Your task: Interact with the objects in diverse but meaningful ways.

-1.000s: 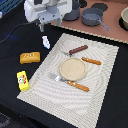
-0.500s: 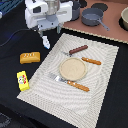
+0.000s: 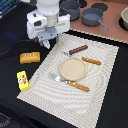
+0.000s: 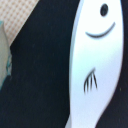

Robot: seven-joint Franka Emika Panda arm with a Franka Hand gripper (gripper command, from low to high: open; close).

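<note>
My gripper (image 3: 47,43) hangs low over the black table by the far corner of the mat on the exterior view's left. The white-grey toy fish (image 4: 95,65) fills the wrist view, lying on the black surface close under the hand; in the exterior view it shows just below the hand. A pale part at the wrist view's edge may be a finger. The dark brown sausage (image 3: 78,49) lies on the mat. The orange bread loaf (image 3: 30,57) and the yellow carton (image 3: 22,80) lie on the table on the exterior view's left.
A tan plate (image 3: 73,68) sits on the striped mat (image 3: 100,100) between an orange-handled knife (image 3: 91,61) and fork (image 3: 70,82). Grey pots (image 3: 92,17) stand at the back on a brown surface.
The gripper has come down and toward the mat's far corner, ending low over the fish. The other objects have not moved.
</note>
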